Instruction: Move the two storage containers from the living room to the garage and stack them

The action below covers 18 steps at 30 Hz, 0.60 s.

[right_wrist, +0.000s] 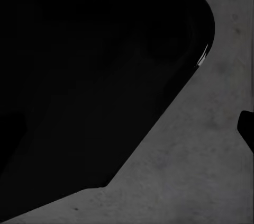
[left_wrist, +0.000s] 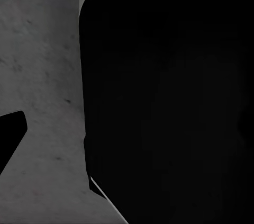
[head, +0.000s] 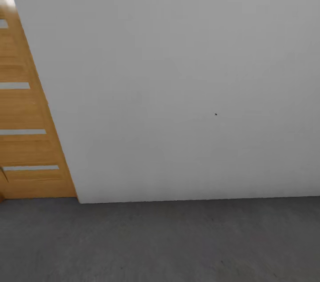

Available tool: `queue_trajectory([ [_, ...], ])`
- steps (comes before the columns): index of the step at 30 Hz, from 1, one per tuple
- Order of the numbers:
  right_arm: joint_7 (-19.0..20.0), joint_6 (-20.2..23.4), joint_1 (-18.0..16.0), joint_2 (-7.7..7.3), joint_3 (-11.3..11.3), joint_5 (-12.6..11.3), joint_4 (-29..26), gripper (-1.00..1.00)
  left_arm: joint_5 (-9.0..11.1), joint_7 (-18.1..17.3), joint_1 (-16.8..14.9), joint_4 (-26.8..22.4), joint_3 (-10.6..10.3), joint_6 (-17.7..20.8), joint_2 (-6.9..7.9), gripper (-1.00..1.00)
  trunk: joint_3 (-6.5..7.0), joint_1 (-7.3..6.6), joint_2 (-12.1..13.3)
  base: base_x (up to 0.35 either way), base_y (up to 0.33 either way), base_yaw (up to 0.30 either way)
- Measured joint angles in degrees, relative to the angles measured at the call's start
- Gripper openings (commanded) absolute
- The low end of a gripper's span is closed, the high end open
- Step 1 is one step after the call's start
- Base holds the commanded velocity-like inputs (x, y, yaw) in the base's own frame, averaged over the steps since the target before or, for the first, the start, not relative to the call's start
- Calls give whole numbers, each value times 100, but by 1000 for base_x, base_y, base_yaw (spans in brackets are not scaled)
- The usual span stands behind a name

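Observation:
The two storage containers are out of view, and so is the living room. In the head view I face a plain grey-white wall [head: 178,73] of the garage, standing on the dark grey concrete floor [head: 178,242]. The left wrist view has the mottled floor [left_wrist: 42,49] beside a large black rounded part of my own body [left_wrist: 169,102]. A black sliver [left_wrist: 10,134] at that picture's edge may be a finger. The right wrist view has the same floor [right_wrist: 201,171], another black rounded body part [right_wrist: 90,65] and a small black tip [right_wrist: 247,128] at the edge.
A light wooden door [head: 26,140] with pale horizontal slats stands at the left of the wall, reaching down to the floor. The wall meets the concrete a short way ahead of me. A tiny dark speck [head: 216,114] marks the wall.

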Motion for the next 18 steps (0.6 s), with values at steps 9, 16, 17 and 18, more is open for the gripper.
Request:
queue_trajectory([
  [9, -2, 0, 0, 0, -1, 0, 0, 100, 0, -2, 0, -1, -1, 0, 0, 100, 0, 0, 0, 0, 0, 271],
  [16, -2, 0, 0, 0, 0, 0, 0, 100, 0, -4, 0, 0, -1, 0, 0, 100, 0, 0, 0, 0, 0, 271],
  [17, -2, 0, 0, 0, -1, 0, 0, 100, 0, -3, 0, 1, -2, 0, 0, 100, 0, 0, 0, 0, 0, 271],
  [18, -2, 0, 0, 0, -1, 0, 0, 100, 0, -2, 0, 1, -2, 0, 0, 100, 0, 0, 0, 0, 0, 271],
])
